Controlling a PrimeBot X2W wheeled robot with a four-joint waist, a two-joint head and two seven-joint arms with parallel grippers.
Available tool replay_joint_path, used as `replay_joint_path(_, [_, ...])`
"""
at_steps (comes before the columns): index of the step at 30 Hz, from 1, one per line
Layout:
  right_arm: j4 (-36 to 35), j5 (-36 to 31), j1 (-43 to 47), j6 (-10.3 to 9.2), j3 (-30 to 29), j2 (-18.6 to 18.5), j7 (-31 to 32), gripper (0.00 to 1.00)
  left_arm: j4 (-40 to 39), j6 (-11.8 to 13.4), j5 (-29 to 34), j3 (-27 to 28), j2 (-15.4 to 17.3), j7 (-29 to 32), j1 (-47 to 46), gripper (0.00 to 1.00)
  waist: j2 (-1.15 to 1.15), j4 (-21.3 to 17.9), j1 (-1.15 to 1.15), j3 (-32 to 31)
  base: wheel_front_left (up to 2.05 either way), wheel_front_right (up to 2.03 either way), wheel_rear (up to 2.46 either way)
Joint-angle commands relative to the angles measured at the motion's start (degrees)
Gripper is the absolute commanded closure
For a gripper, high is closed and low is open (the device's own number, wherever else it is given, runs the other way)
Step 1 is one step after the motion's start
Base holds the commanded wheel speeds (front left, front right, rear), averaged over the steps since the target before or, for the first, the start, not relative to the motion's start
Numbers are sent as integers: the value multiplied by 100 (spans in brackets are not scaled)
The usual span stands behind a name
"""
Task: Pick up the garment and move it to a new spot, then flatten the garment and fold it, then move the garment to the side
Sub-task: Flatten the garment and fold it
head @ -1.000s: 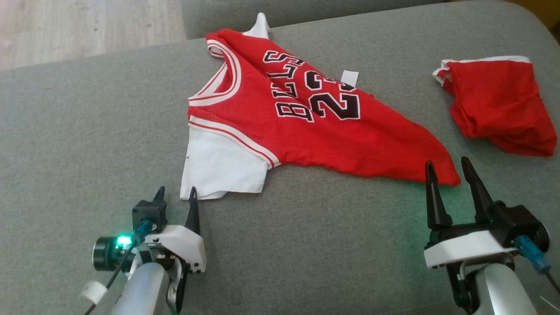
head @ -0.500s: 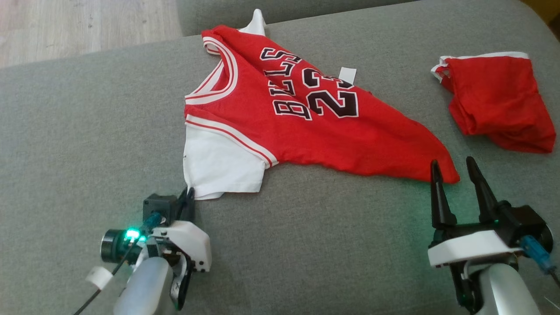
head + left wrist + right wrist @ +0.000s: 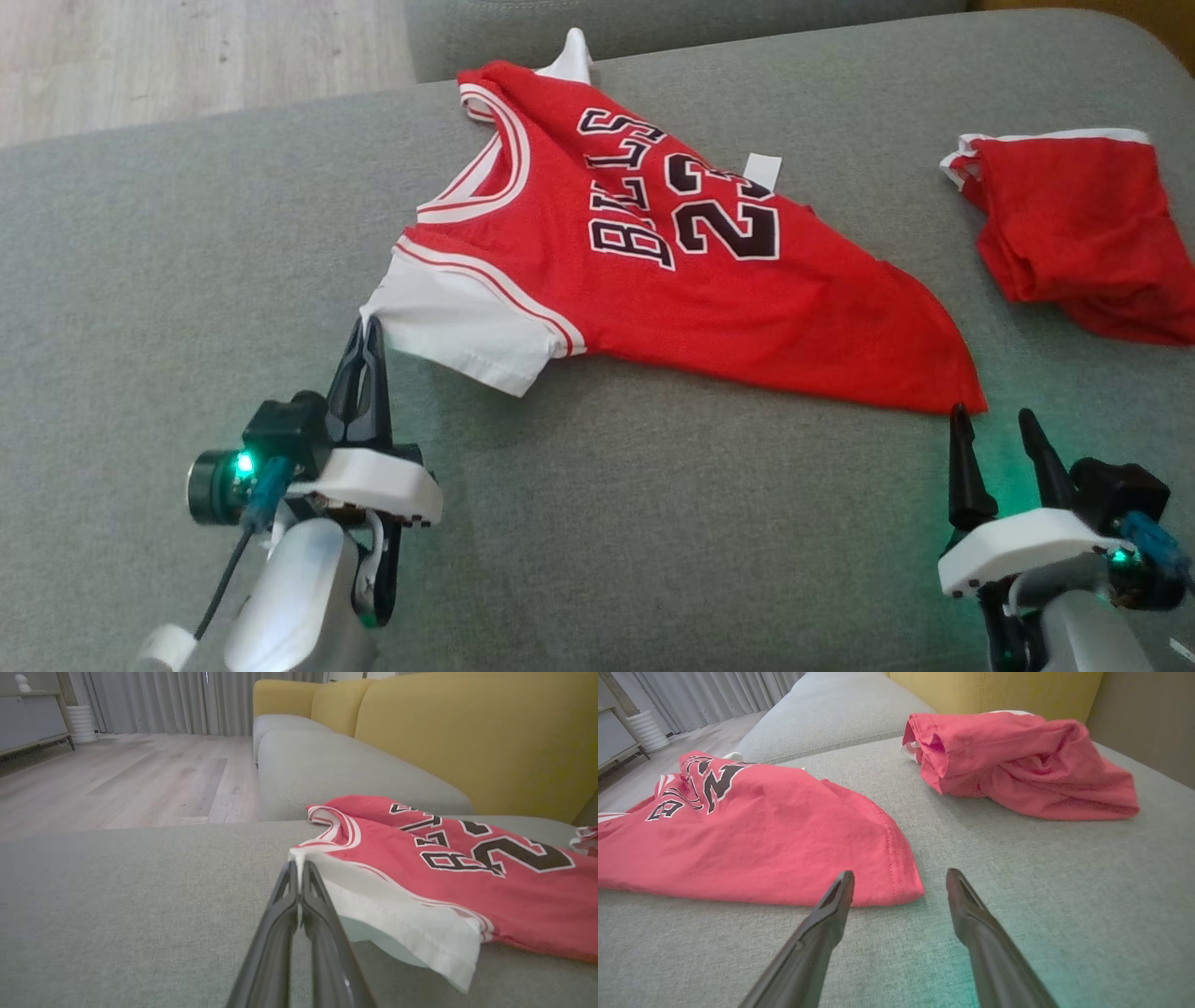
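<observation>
The garment (image 3: 653, 271) is a red jersey with white sleeves and black lettering, spread across the grey sofa seat (image 3: 168, 280). My left gripper (image 3: 371, 324) is shut on the corner of its white sleeve (image 3: 457, 322), lifting that corner a little. The left wrist view shows my two fingers pressed together on the sleeve edge of the garment (image 3: 420, 872), where my left gripper (image 3: 298, 864) pinches it. My right gripper (image 3: 991, 418) stands open just short of the red hem corner. In the right wrist view the garment (image 3: 761, 849) ends just ahead of my open right gripper (image 3: 899, 875).
A second red garment (image 3: 1074, 233), crumpled, lies at the right of the seat and shows as the red garment (image 3: 1017, 760) in the right wrist view. Yellow back cushions (image 3: 467, 732) rise behind. Wooden floor (image 3: 187, 56) lies beyond the seat's far left edge.
My left gripper has shut on the white sleeve corner and drawn it up and to the left. The right gripper has stayed open, lower in the picture; the head view has shifted slightly.
</observation>
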Motion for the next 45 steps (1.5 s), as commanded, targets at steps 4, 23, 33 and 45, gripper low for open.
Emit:
replay_joint_path(4, [191,338,-302,37,195,-37,22,0,-431,92,-33,252,60,-158,42,100,0,83,0,-8,0,0,0])
replay_joint_path(23, [1406,1030,-876,37,471,-37,-75,0,-687,193,2,319,48,-215,186,100,0,231,0,-15,0,0,0])
replay_joint_path(33, [1858,1196,-1004,37,716,-37,-37,100,-668,193,7,305,39,-215,186,100,0,246,0,-42,0,0,0])
replay_joint_path(45, [1322,1452,-1128,37,1007,-37,-169,100,-884,112,-160,471,40,-216,279,100,0,144,0,-241,0,0,0])
